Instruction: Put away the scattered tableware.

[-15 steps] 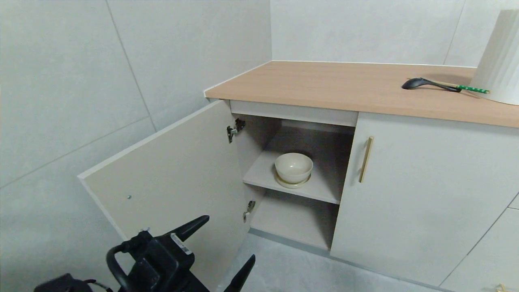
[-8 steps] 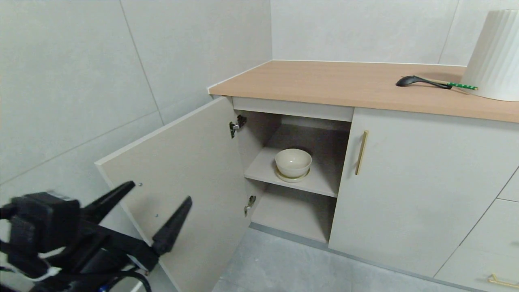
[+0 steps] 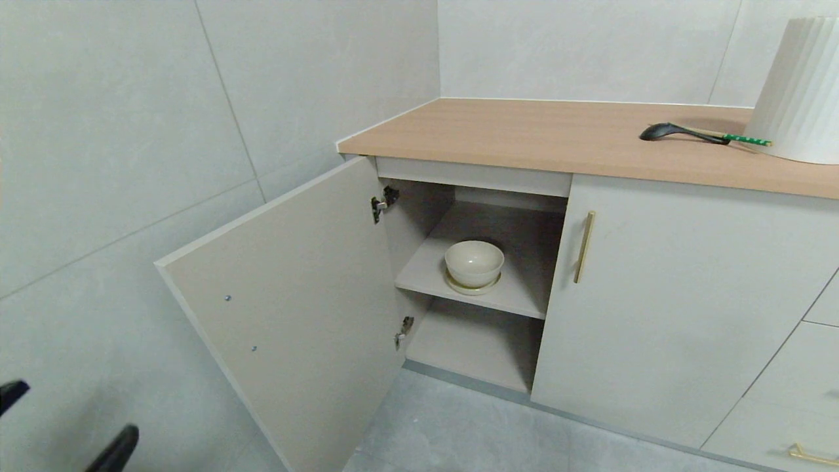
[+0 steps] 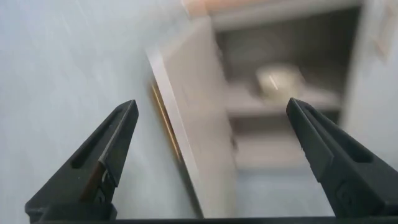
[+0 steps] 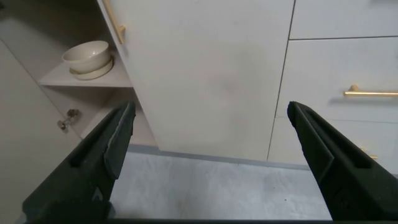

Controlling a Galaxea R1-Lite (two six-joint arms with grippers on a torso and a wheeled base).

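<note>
One bowl point(image 3: 474, 261) sits on a plate point(image 3: 469, 289) on the shelf point(image 3: 524, 296).

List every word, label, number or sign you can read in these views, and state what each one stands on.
None: nothing here carries readable text.
The cream ceramic bowl, the black plastic spoon, the white ribbed container, the wooden countertop and the open beige cabinet door are all plain, with no print or markings.
</note>
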